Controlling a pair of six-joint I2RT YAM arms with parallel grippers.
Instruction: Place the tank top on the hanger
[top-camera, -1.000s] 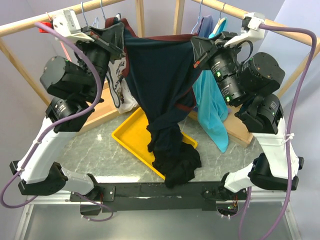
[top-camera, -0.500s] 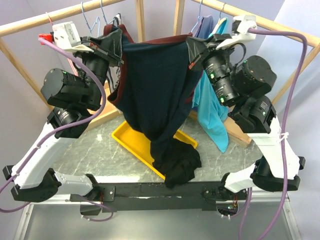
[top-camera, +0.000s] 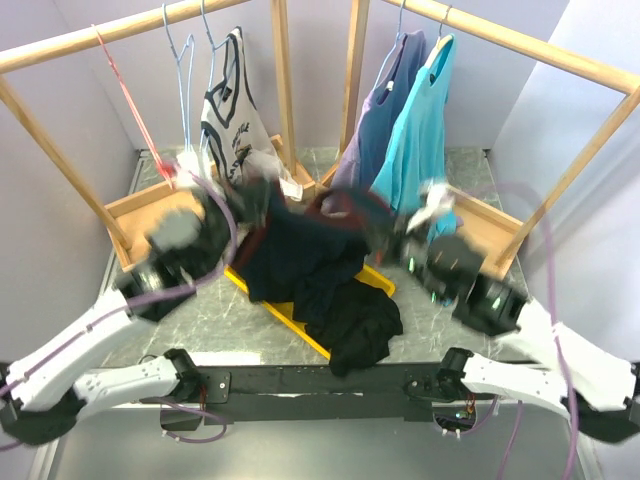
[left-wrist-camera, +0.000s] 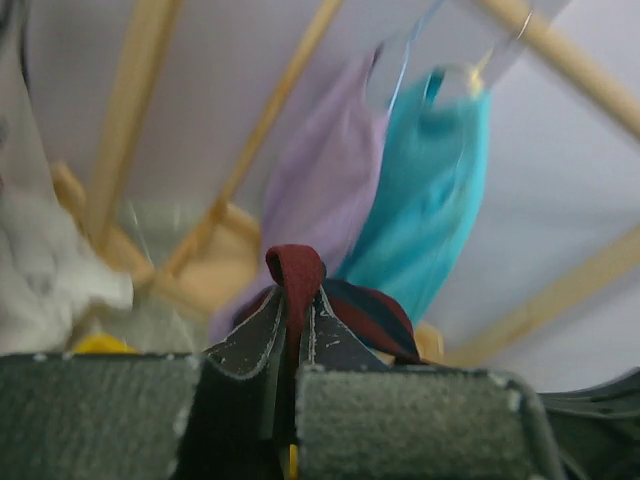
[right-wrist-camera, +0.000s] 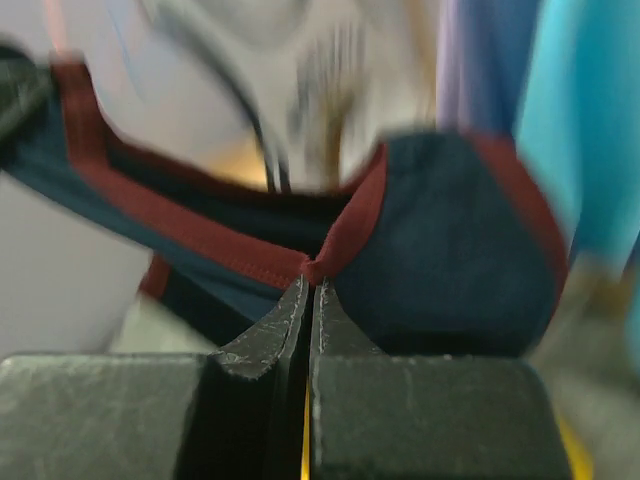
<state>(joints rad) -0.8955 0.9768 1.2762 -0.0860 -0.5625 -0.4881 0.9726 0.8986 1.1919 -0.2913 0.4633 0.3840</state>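
Clamping a fold of maroon trim each, the left pincer (left-wrist-camera: 292, 325) and the right pincer (right-wrist-camera: 308, 295) hold the tank top (top-camera: 300, 245) slung between them. It sits low over the yellow tray (top-camera: 377, 283) on the bench (top-camera: 200, 305), its lower part sagging onto the black garment (top-camera: 365, 335). The hanger (top-camera: 184, 80) hangs bare from the wooden rail (top-camera: 100, 38) at the far left, well apart from the cloth and above it, between the pink-red hanger (top-camera: 128, 100) and the white tank top (top-camera: 232, 110).

Each grip is on a narrow edge only. If the arms spread too hard, the trim could slide out of one pincer and that side would drop onto the heap. The trailing hem may also catch the black garment and drag it along. The hanger is thin wire hanging loose, so a brush from cloth or arm would likely set it swinging or knock it off the rail. With neighbours so near, the wrong hanger could be snagged. Both arms are blurred in the overhead view, so their exact poses are hard to read.
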